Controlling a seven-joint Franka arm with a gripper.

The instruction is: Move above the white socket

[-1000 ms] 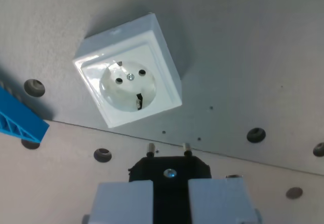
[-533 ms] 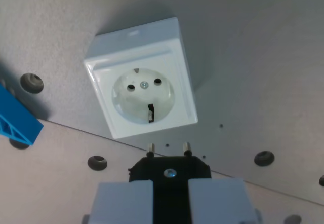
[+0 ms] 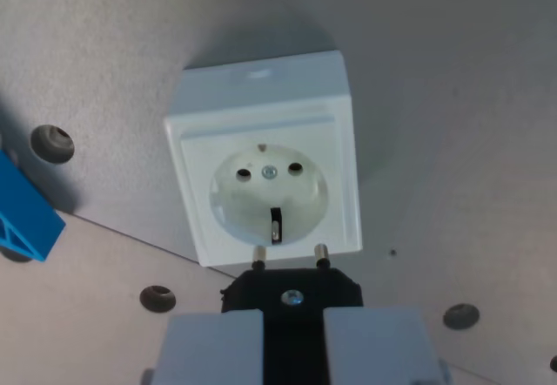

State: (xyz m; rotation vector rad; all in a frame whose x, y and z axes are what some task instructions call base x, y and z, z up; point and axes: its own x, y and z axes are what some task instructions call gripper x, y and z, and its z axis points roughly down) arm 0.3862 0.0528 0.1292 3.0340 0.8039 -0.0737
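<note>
The gripper [image 3: 293, 337] is closed tight on a black plug [image 3: 291, 293], whose two pins just reach the near edge of the white socket [image 3: 265, 172] on the grey board [image 3: 452, 97].

Camera carried forward over the counter [image 3: 452, 71] across the three pictures, so whole scene shifted in the wrist view. White socket [image 3: 266, 167] now lower and further toward the wrist view's right than before, larger, squarer to the frame. Lower edge now meeting the two pins of the black plug [image 3: 291, 291], well apart from them earlier. Blue piece [image 3: 24, 215] slid further off the wrist view's left edge. Counter holes displaced likewise.
</note>
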